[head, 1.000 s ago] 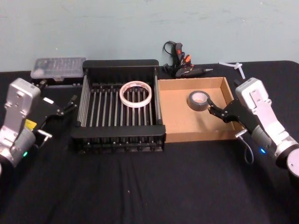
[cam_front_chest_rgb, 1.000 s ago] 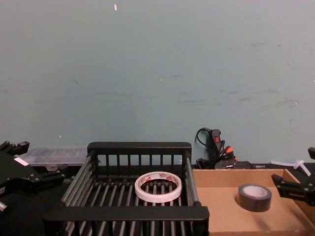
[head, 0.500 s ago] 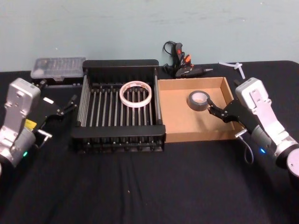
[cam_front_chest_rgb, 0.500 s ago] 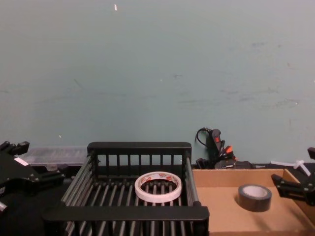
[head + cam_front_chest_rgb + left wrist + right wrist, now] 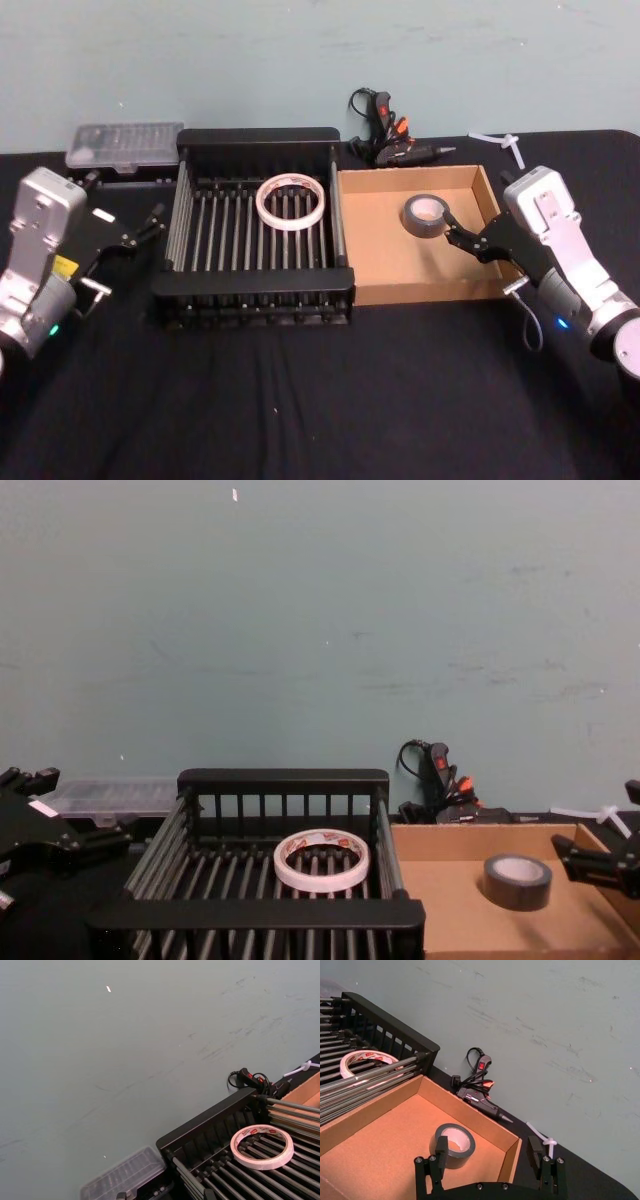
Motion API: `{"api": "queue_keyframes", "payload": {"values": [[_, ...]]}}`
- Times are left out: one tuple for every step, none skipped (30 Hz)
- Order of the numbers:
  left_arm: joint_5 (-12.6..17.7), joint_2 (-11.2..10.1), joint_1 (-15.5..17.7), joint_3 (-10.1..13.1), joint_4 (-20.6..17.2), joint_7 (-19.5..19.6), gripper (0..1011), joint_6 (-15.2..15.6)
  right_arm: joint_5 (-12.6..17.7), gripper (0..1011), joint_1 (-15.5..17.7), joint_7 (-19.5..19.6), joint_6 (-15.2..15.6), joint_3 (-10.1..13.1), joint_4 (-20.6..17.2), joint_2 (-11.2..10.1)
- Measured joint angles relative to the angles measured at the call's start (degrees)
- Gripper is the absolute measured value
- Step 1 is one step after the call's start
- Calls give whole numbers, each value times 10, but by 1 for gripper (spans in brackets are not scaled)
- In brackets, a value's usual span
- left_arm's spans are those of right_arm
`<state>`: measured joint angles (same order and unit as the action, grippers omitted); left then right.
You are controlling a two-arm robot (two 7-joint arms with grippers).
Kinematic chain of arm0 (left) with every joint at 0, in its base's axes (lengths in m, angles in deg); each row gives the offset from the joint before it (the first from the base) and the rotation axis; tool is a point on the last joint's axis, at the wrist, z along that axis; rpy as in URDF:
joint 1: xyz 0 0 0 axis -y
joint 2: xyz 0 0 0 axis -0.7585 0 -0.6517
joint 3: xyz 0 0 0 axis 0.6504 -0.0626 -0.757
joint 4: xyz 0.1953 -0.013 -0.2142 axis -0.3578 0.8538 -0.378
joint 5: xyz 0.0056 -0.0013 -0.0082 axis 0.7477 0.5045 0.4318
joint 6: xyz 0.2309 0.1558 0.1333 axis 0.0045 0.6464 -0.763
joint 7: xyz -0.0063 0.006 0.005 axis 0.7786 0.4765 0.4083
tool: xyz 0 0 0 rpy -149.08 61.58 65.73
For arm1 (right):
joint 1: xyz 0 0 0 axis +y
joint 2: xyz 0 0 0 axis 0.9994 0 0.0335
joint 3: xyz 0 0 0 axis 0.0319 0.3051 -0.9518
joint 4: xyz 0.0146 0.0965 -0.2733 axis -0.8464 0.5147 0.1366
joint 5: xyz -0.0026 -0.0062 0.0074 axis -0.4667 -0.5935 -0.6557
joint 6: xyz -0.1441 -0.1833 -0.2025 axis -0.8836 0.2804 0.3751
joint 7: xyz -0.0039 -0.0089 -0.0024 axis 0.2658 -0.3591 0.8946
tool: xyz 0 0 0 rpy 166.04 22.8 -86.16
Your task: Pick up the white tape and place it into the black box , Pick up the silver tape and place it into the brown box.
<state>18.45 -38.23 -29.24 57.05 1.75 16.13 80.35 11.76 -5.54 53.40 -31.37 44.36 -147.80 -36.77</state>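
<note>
The white tape (image 5: 290, 202) (image 5: 322, 859) (image 5: 261, 1146) lies flat on the slatted floor of the black box (image 5: 258, 135) (image 5: 283, 777). In the brown box (image 5: 385, 245) (image 5: 380, 1145) the silver tape (image 5: 427, 215) (image 5: 452, 1145) (image 5: 518, 880) lies toward the far right. My right gripper (image 5: 452, 232) (image 5: 488, 1149) is open at the brown box's right wall, just beside the silver tape and holding nothing. On the left of the black box my left gripper (image 5: 148, 226) is open and empty.
A black and orange glue gun (image 5: 385, 135) with its cord lies behind the brown box. A clear plastic case (image 5: 125, 143) sits at the back left, and a white plastic piece (image 5: 500, 140) at the back right. Black cloth covers the table's front.
</note>
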Motion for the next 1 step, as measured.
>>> {"api": "queue_keyframes", "payload": {"values": [[0, 0, 0, 0, 0, 0, 1001, 0, 0, 1002, 0, 0, 0, 0, 0, 0]]}}
